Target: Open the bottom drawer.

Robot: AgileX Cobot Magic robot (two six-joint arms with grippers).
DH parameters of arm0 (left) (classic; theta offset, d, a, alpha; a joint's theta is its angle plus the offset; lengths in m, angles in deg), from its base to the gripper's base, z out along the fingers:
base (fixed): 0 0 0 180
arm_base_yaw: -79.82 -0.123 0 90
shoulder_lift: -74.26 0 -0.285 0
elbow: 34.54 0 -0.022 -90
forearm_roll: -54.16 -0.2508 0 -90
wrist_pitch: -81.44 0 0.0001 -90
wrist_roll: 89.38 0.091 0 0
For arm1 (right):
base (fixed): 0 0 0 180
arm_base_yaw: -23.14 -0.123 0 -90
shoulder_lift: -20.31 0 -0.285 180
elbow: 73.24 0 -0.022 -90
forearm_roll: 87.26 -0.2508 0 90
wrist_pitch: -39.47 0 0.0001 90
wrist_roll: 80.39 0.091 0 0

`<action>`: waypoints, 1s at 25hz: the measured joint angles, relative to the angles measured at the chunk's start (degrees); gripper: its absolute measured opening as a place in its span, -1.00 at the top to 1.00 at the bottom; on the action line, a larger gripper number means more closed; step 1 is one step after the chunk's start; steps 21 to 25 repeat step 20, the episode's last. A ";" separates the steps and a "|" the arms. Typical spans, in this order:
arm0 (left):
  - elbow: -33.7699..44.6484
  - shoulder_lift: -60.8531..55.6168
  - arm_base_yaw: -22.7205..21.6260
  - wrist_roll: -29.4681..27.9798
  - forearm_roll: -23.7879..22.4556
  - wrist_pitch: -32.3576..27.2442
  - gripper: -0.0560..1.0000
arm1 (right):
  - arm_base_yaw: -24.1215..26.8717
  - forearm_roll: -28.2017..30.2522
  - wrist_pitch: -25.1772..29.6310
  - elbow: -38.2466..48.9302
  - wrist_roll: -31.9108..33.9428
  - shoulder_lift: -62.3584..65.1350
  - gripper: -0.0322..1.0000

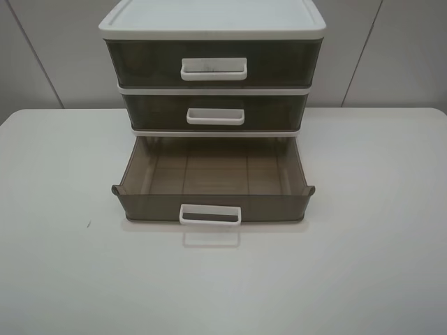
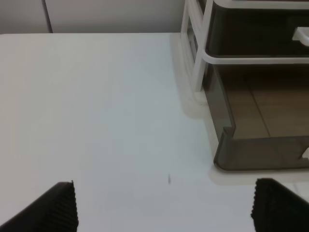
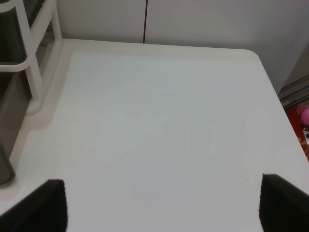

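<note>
The bottom drawer (image 1: 213, 183), smoky-brown translucent plastic with a small white loop handle (image 1: 210, 215), stands pulled far out of the white-framed three-drawer unit (image 1: 213, 28) and looks empty. The middle drawer (image 1: 215, 112) and top drawer (image 1: 213, 64) are shut. No arm shows in the exterior high view. The left wrist view shows the drawer's front corner (image 2: 260, 154) ahead of my left gripper (image 2: 164, 208), whose fingers (image 2: 55, 210) are spread wide with nothing between them. My right gripper (image 3: 161, 205) is also spread wide and empty over bare table, with the unit's frame (image 3: 36, 67) off to one side.
The unit stands at the back middle of a white table (image 1: 63, 265). A pale panelled wall (image 1: 42, 56) runs behind it. The table's rounded corner and edge (image 3: 256, 55) show in the right wrist view, with coloured items on the floor beyond (image 3: 301, 121).
</note>
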 joint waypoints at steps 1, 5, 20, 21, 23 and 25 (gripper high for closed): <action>0.00 0.00 0.00 0.00 0.00 0.00 -0.52 | 0.00 0.00 0.00 0.00 0.00 0.00 -0.58; 0.00 0.00 0.00 0.00 0.00 0.00 -0.52 | 0.00 0.00 0.00 0.00 0.00 0.00 -0.58; 0.00 0.00 0.00 0.00 0.00 0.00 -0.52 | 0.00 0.00 0.00 0.00 0.00 0.00 -0.58; 0.00 0.00 0.00 0.00 0.00 0.00 -0.52 | 0.00 0.00 0.00 0.00 0.00 0.00 -0.58; 0.00 0.00 0.00 0.00 0.00 0.00 -0.52 | 0.00 0.00 0.00 0.00 0.00 0.00 -0.58; 0.00 0.00 0.00 0.00 0.00 0.00 -0.52 | 0.00 0.00 0.00 0.00 0.00 0.00 -0.58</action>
